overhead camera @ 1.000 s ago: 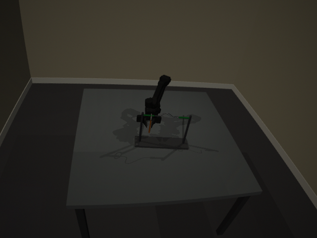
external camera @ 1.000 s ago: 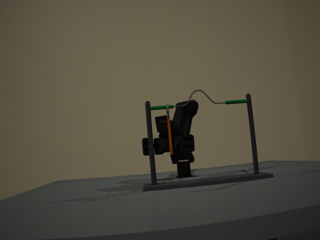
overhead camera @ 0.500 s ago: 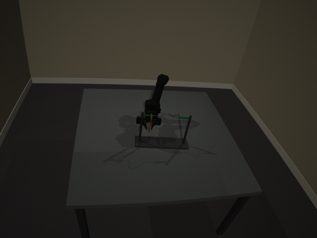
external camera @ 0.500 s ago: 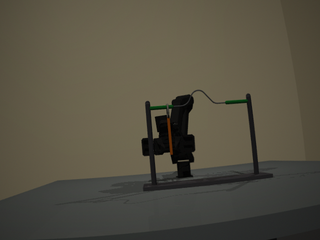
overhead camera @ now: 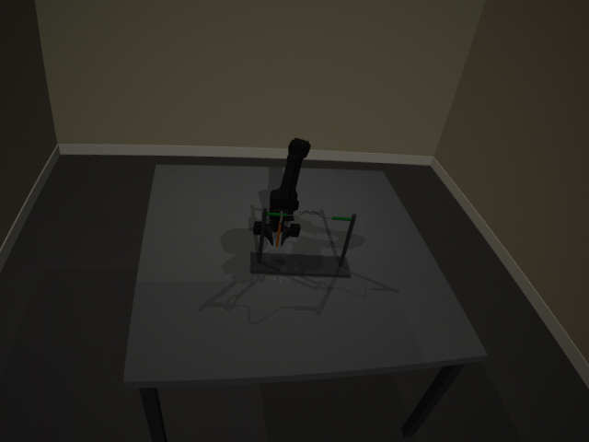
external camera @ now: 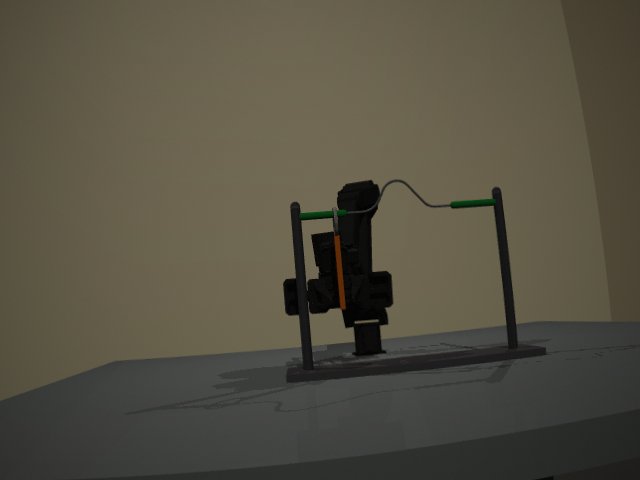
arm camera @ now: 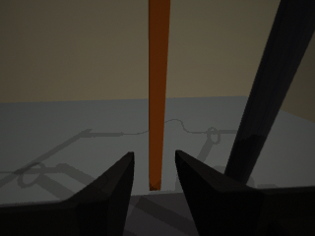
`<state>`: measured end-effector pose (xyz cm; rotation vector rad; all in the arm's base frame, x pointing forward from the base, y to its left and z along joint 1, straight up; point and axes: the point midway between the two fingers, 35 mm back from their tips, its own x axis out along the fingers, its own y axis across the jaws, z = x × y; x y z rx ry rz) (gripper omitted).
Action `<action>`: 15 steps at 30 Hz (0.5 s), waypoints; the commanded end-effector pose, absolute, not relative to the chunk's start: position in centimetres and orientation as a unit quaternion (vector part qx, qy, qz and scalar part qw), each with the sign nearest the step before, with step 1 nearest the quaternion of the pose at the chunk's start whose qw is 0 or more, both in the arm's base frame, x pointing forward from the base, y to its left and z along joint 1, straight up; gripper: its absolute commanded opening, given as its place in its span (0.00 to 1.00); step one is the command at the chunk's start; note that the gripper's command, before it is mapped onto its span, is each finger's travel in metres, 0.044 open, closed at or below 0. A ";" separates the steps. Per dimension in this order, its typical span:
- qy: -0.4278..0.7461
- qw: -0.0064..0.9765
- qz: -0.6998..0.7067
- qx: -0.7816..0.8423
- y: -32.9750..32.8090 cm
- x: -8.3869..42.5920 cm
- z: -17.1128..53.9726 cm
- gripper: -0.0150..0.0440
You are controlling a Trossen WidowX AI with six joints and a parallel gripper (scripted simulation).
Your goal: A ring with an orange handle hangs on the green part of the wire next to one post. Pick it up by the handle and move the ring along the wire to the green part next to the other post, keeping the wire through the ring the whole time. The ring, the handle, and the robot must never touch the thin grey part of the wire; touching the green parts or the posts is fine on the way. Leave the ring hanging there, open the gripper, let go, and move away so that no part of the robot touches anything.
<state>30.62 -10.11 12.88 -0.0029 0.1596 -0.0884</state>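
Observation:
The ring hangs around the left green part, near its inner end. Its orange handle points down. My gripper is open, with its fingers partly spread. In the wrist view the lower handle shows between the fingertips, with a gap on each side; its exact depth relative to them is hard to tell. The thin grey wire rises in a hump toward the right green part.
The left post stands close beside the gripper, on the right in the wrist view. The right post stands at the other end of the base. Shadows lie on the table.

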 end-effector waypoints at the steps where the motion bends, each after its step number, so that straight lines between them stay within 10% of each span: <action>1: 0.079 0.996 -0.046 0.000 -10.2 31.3 12.7 0.53; 15: 0.079 0.996 -0.046 0.000 -10.1 32.3 12.3 0.53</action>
